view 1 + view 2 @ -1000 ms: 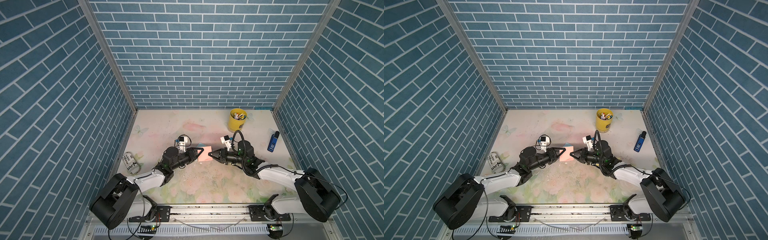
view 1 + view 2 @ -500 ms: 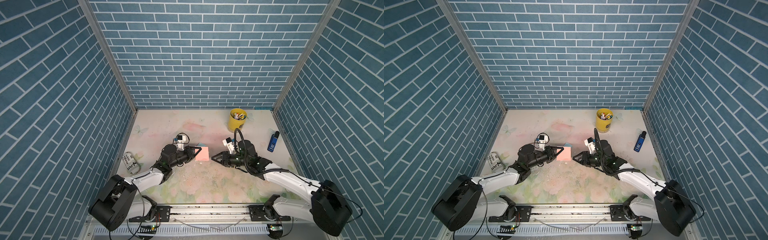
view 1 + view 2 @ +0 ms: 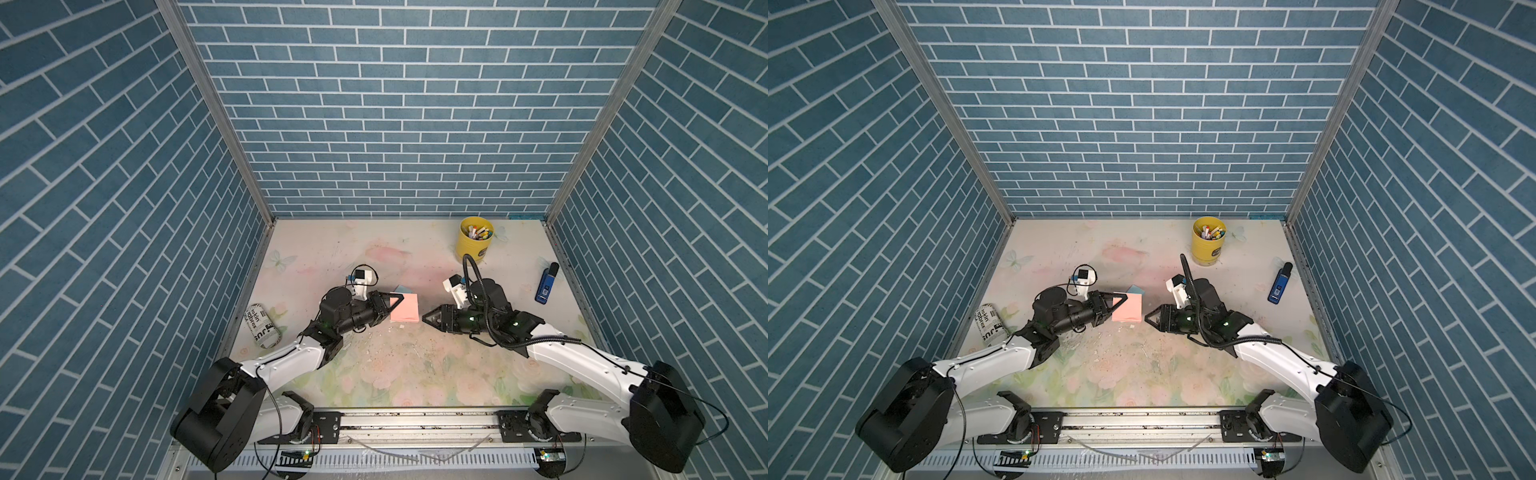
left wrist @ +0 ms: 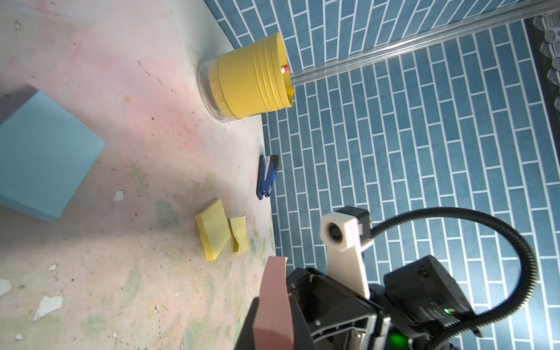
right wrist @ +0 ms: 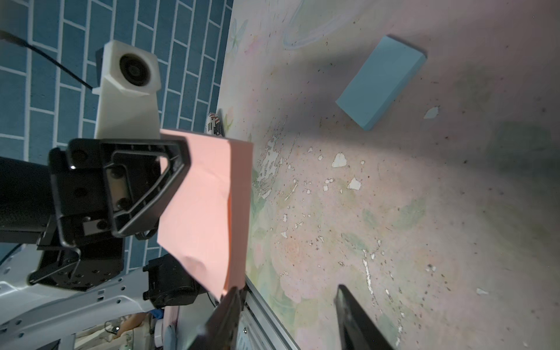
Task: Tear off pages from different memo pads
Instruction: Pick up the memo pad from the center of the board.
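We see the left gripper (image 3: pixel 397 302) clamped on the salmon pink memo pad (image 3: pixel 405 308), a thick matte square held off the worn floral tabletop (image 3: pixel 415 374) near its middle. The right gripper (image 5: pixel 288 321) stands parted just beside it, holding nothing. The light blue memo pad (image 3: pixel 1134 289) is mostly hidden behind it.

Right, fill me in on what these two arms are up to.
The left gripper is shut on the pink memo pad, holding it up off the table. The right gripper is open beside the pad's free edge; the top pink sheet is partly peeled but not torn off. The blue memo pad lies on the table behind it. The yellow memo pad lies with one yellow page already loose next to it.
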`<state>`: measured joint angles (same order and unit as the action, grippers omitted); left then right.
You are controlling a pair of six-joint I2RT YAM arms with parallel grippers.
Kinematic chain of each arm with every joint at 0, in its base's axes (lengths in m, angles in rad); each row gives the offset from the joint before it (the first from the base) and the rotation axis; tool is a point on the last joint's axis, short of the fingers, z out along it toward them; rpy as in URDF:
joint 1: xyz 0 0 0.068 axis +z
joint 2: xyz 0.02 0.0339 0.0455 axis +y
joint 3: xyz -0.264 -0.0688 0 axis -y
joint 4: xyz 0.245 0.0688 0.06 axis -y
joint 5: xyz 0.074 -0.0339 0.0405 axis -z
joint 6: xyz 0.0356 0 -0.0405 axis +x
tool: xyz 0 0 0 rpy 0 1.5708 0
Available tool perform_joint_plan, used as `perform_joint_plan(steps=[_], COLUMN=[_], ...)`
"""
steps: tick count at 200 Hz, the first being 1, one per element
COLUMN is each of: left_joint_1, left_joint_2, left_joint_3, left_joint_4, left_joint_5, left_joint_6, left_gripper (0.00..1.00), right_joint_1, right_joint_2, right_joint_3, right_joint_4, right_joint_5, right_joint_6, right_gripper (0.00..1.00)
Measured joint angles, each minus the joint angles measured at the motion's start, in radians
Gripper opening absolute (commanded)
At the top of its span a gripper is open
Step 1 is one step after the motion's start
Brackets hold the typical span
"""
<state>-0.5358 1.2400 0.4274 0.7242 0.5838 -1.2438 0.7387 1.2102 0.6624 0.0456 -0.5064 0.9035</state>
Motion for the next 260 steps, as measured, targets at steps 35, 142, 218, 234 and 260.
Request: perform_joint_plan(steps=[35, 142, 218, 234, 260], left_joint_1=[-0.018, -0.052, -0.096, -0.097, -0.098], left_joint_2=[0.027, 0.091, 0.147, 0.147, 0.147], left_joint_3=[0.000, -0.001, -0.001, -0.001, -0.001], left_joint_4=[0.065, 0.158, 0.225, 0.233, 0.239], left_joint_5=[-0.007, -0.017, -0.023, -0.027, -0.033], left_joint_6=[-0.017, -0.035, -0.063, -0.067, -0.067], left_gripper=[0.13, 0.12, 0.16, 0.22, 0.43], right_joint_1=[0.000, -0.129, -0.051, -0.051, -0.051], right_joint_2=[0.048, -0.101, 0.056, 0.056, 0.056], right_joint_3=[-0.035, -0.111, -0.095, -0.095, -0.095], right_joint_4=[0.170, 0.201, 0.368, 0.404, 0.440], right_joint_5=[-0.047, -0.133, -0.173, -0.177, -0.178], right_joint_6=[0.142, 0.204, 0.277, 0.288, 0.311], right_gripper=[0.51, 0.61, 0.49, 0.39, 0.25])
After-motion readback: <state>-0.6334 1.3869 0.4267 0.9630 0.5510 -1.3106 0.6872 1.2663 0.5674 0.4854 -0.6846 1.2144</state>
